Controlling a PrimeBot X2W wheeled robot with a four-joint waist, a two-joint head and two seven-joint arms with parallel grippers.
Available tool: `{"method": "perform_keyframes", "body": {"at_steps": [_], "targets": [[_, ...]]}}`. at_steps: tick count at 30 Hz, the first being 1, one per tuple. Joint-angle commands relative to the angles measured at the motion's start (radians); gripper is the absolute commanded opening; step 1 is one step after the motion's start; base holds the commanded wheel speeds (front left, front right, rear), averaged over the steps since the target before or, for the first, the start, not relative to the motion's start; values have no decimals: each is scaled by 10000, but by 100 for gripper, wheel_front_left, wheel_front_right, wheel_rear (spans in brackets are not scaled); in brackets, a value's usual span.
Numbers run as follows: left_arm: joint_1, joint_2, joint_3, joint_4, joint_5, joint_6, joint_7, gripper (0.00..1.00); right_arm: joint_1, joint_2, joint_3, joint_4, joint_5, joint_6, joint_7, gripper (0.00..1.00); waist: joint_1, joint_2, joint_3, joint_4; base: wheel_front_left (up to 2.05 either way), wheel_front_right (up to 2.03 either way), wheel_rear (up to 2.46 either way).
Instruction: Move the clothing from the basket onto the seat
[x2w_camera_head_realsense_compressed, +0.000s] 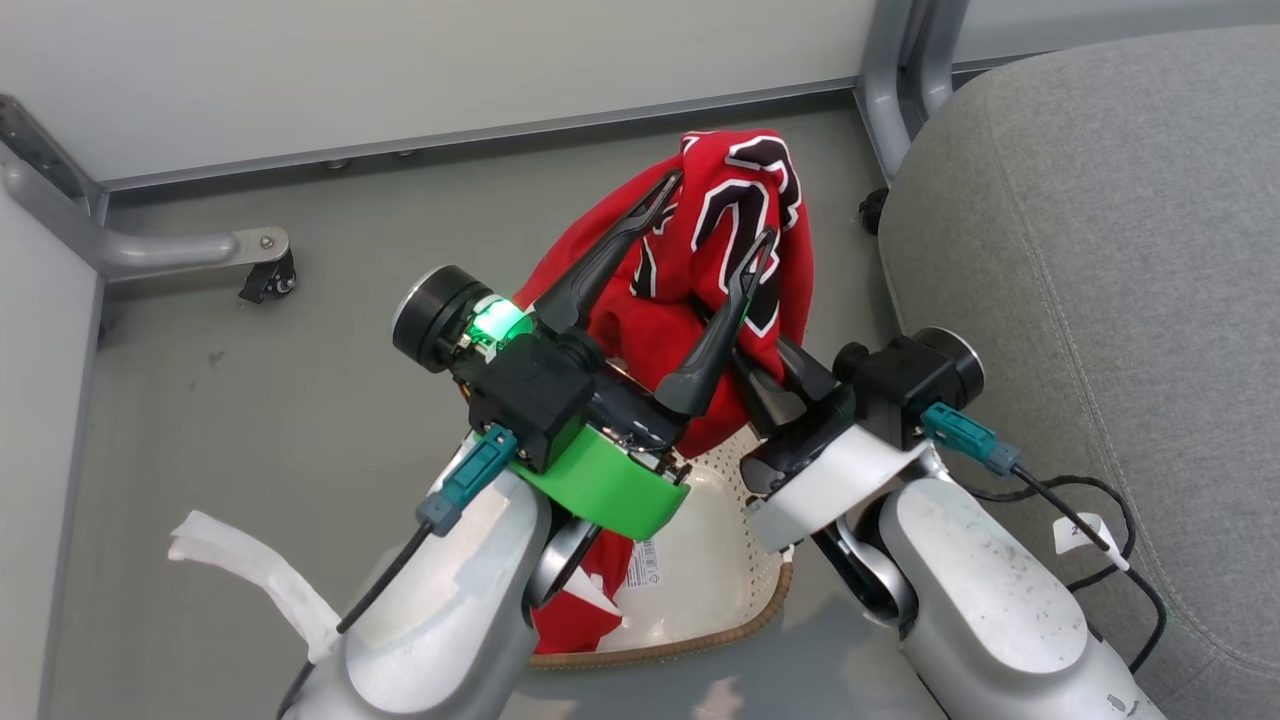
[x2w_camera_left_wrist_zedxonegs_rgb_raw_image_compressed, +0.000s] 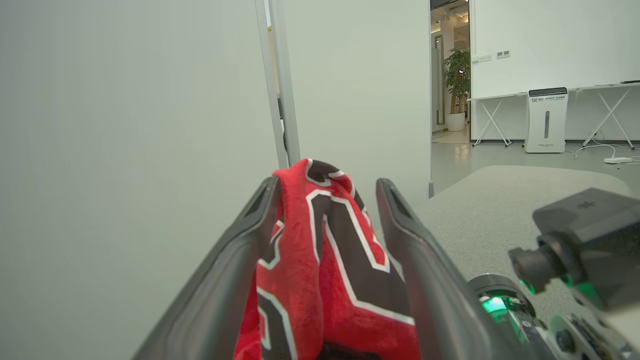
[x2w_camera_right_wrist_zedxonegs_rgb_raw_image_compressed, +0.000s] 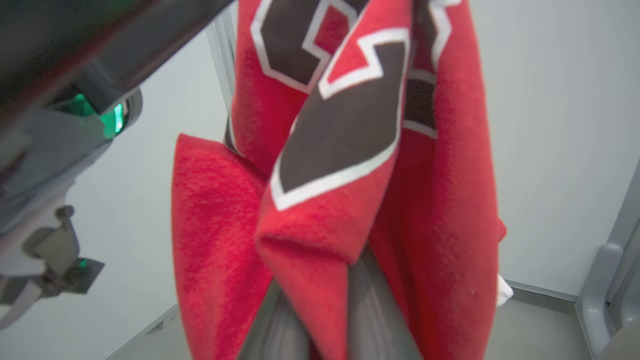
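Note:
The red jersey (x2w_camera_head_realsense_compressed: 690, 300) with black, white-edged lettering hangs lifted above the cream basket (x2w_camera_head_realsense_compressed: 720, 590). My left gripper (x2w_camera_head_realsense_compressed: 718, 215) is open, its two long fingers spread on either side of the raised cloth; in the left wrist view the jersey (x2w_camera_left_wrist_zedxonegs_rgb_raw_image_compressed: 325, 260) stands loosely between the fingers (x2w_camera_left_wrist_zedxonegs_rgb_raw_image_compressed: 235, 265). My right gripper (x2w_camera_head_realsense_compressed: 775, 375) is shut on the jersey lower down; in the right wrist view the cloth (x2w_camera_right_wrist_zedxonegs_rgb_raw_image_compressed: 350, 150) drapes over its closed fingers (x2w_camera_right_wrist_zedxonegs_rgb_raw_image_compressed: 372, 310). More red clothing (x2w_camera_head_realsense_compressed: 575, 610) lies in the basket. The grey seat (x2w_camera_head_realsense_compressed: 1100, 250) is to the right.
White partition walls enclose the grey floor at the back and left. A metal frame leg with a caster (x2w_camera_head_realsense_compressed: 265, 275) sits at the left, another post (x2w_camera_head_realsense_compressed: 885, 90) by the seat. A black cable (x2w_camera_head_realsense_compressed: 1090, 500) lies on the seat's edge.

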Motion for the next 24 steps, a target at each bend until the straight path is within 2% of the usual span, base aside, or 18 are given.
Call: {"method": "perform_keyframes", "body": {"at_steps": [1,11,24], "targets": [[92,-5,40,3,71,-15,-10,100,106,-33,-68,-41,-15,-3,-21,0,0,0,7,3,0,0,0],[268,39,175,125,281,-13,-8,100,370,-38,-941,-70,-277,-3,-21,0,0,0,56,-337,0,0,0],[648,287,101,367,364,-16,-8,100,1313,-36,-2629,-399,-949,-3,-22,0,0,0,73,-2008,0,0,0]]}}
